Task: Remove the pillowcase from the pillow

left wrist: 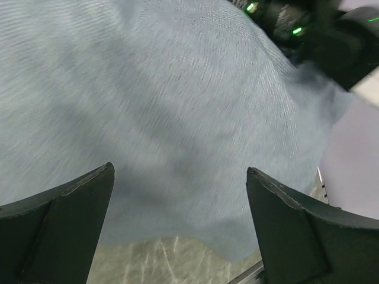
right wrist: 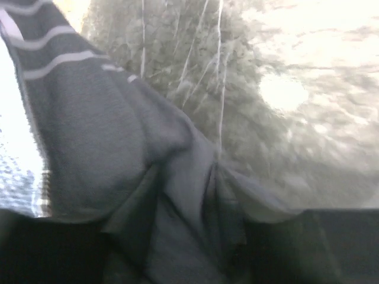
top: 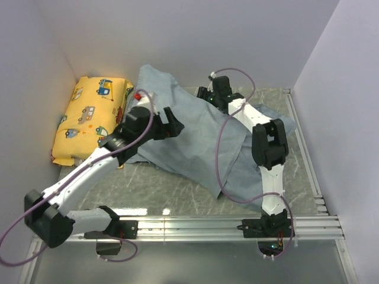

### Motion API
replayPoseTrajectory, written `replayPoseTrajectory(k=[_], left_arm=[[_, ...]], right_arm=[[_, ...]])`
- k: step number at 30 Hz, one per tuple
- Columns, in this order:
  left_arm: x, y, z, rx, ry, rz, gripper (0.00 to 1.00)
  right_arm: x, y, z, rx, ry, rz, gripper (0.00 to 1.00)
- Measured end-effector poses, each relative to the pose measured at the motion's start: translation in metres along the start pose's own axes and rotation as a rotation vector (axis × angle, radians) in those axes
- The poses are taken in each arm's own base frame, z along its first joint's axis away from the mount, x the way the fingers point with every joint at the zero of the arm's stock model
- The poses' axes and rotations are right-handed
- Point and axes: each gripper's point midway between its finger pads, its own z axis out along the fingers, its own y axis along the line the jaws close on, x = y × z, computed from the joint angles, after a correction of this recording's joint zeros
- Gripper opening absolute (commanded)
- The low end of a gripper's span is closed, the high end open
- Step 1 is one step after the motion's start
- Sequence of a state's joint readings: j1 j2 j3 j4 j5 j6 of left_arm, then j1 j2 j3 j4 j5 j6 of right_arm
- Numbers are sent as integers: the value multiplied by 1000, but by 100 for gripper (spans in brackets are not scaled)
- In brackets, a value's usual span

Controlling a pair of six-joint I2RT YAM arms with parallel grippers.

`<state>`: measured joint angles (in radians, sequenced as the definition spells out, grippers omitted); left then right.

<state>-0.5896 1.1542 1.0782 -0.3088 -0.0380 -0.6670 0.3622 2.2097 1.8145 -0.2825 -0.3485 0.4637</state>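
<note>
L gripper (left wrist: pixel 179 171): spread wide, nothing between the fingers. Faces the lighter blue-grey inside of the pillowcase (top: pixel 201 136) at its left part, prob. so placed to take a pinch of cloth.

R gripper (top: pixel 208 93): reached to the far edge of the pillowcase, near the back wall. Own fingers lost in the dark at bottom of R wrist view, so apart or together can't be told. Cloth there gathered into folds converging toward the lens, dark outside w/ thin white stripes showing; fits a pinch near the hem, but judged only.

Pillowcase: draped diagonally over the table (top: pixel 160 189), from a raised hump at far left to a flat corner at near right. Mostly inside face up, i.e. seemingly part turned out.

Hump prob. just bunched cloth; pillow plainly seen from above. Overexposed white patch (right wrist: pixel 12 130) at left edge of R wrist view, beside the striped cloth: too blown out to identify.

Yellow vehicle-print cushion (top: pixel 89 115): far left, just beside the pillowcase, the pillow it came off.

Stage, as judged: cover already off.
</note>
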Motion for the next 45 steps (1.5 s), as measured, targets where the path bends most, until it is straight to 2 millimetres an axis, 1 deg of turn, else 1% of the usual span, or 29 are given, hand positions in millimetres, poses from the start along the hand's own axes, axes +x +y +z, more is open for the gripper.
replayPoseTrajectory(k=[1,3,5,6,7,10,12,14,16,18,19,21,22,24,26,29,32,34,37,38,40,41,43,44,45], left_arm=[[6,-3,9,8,14,2,99],[22,-14,23,23,53,20,99],[42,-35,34,43,95,62,99],[49,-44,38,48,105,83,99],[56,-56,41,60,114,108,99],[74,-82,46,75,121,168,99],[82,-90,46,70,117,202,99],[89,-98,46,65,111,236,99],[93,-111,48,65,96,271,99],[97,-123,52,66,86,300,99],[100,-128,55,64,83,314,99],[107,-134,60,51,76,345,99],[112,-136,64,37,74,365,99],[122,-138,73,1,70,405,99],[132,-136,81,-44,67,453,99],[145,-136,89,-103,54,529,99],[153,-140,92,-134,41,583,99],[155,-141,93,-145,33,599,97],[154,-140,95,-176,19,610,86],[153,-139,96,-185,15,613,74],[151,-135,95,-208,6,617,61],[149,-133,95,-219,1,618,46],[146,-130,95,-237,-14,615,32],[144,-129,95,-244,-19,613,19],[143,-128,96,-250,-23,614,14]], right_arm=[[-4,3,-9,15,-14,-3,71],[-20,11,-30,34,-60,-29,80],[-38,23,-55,49,-118,-53,84],[-48,30,-69,55,-151,-66,86],[-57,37,-82,59,-183,-74,87],[-90,60,-136,65,-315,-96,88],[-108,74,-175,61,-403,-104,88],[-119,82,-215,64,-486,-104,88],[-122,80,-254,88,-559,-94,89],[-116,67,-290,129,-624,-70,90],[-110,60,-301,143,-639,-57,90],[-90,37,-324,188,-661,-18,90],[-79,26,-331,204,-667,1,90],[-54,3,-341,241,-673,35,91],[-23,-16,-342,273,-648,61,91],[11,-30,-340,290,-614,81,91],[35,-41,-340,308,-601,90,92],[47,-47,-341,322,-595,96,92],[59,-55,-339,340,-583,104,92],[62,-57,-337,344,-576,106,92],[68,-61,-333,349,-561,109,92],[71,-63,-331,352,-554,112,92],[78,-66,-327,352,-538,116,92],[81,-67,-325,352,-530,118,92],[84,-69,-324,352,-521,121,92]])
